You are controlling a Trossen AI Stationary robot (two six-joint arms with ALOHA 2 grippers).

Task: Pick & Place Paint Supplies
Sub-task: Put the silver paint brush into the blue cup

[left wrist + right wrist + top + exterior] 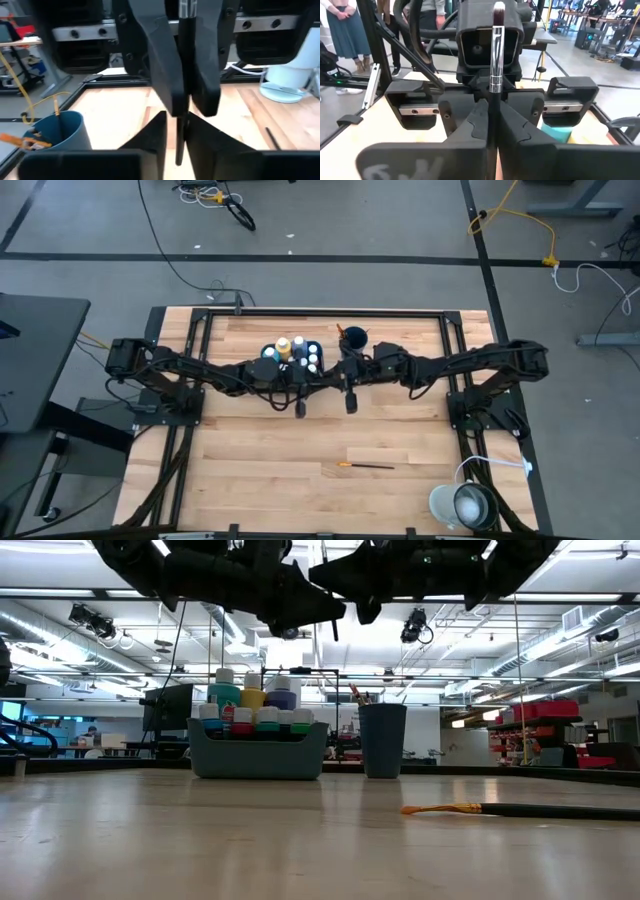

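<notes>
A thin paintbrush point(496, 60) stands upright above the middle of the table, its bristles point(498, 7) up and its silver ferrule below them. My two grippers meet at it, both level. My right gripper point(492, 107) is shut on its dark handle. My left gripper point(176, 120) is open; its fingers stand on either side of the handle's lower part point(179, 145), with a narrow gap showing. In the high view the left gripper point(318, 372) and the right gripper point(338, 370) face each other. Another paintbrush point(365, 466) lies flat on the table nearer the front. My right gripper pinches the brush's dark handle point(493, 100) between its two fingers, just below the ferrule. The fingers come level from the table's right side and lie across the brush. The brush stands upright in the hold, bristles up, its lower end point(335, 628) well clear of the table.
A teal tray point(275, 352) holding several white-capped paint bottles point(258, 718) stands at the far middle. Right of it is the dark blue cup point(382, 740) with brushes in it. A white lamp-like object point(465, 502) sits at the near right corner. People stand beyond the table point(350, 25).
</notes>
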